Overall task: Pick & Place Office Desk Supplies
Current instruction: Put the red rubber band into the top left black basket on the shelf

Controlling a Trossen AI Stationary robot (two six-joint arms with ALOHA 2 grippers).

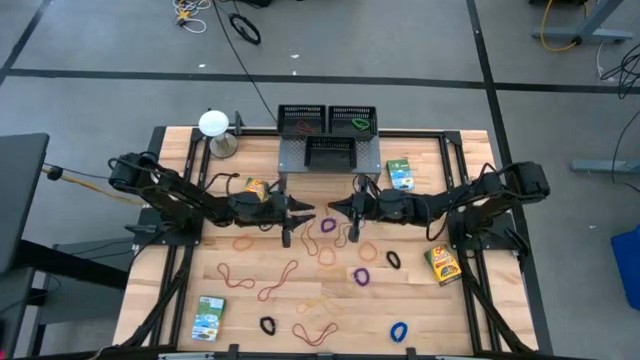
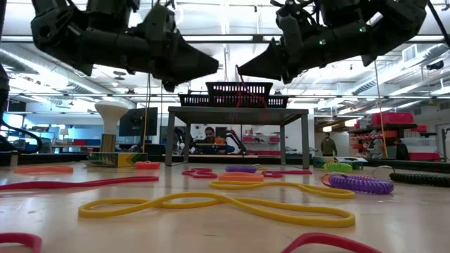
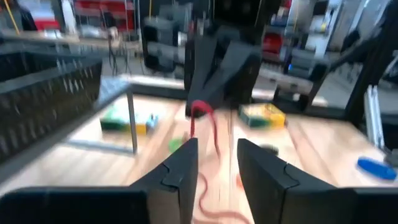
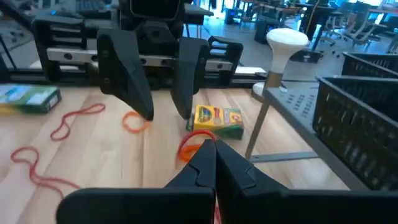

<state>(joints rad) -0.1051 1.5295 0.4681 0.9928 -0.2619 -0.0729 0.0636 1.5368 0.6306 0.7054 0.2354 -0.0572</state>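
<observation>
On a wood table (image 1: 170, 290) in a lab strewn w/ bands, two arms meet mid-air before the shelf (image 1: 330, 155). Right gripper (image 4: 208, 149), jaws closed, pinches a red band (image 3: 202, 121) that dangles toward the table; left gripper (image 3: 214, 165), jaws apart, is still short of the hanging loop. Risk: the thin band looks slack, so it could swing or slip free & drop among the other bands below the trays (image 1: 328, 120).

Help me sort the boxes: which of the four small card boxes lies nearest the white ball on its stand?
The yellow-green box beside the left pincer, just left of the grey shelf. The other three lie farther off.
</observation>
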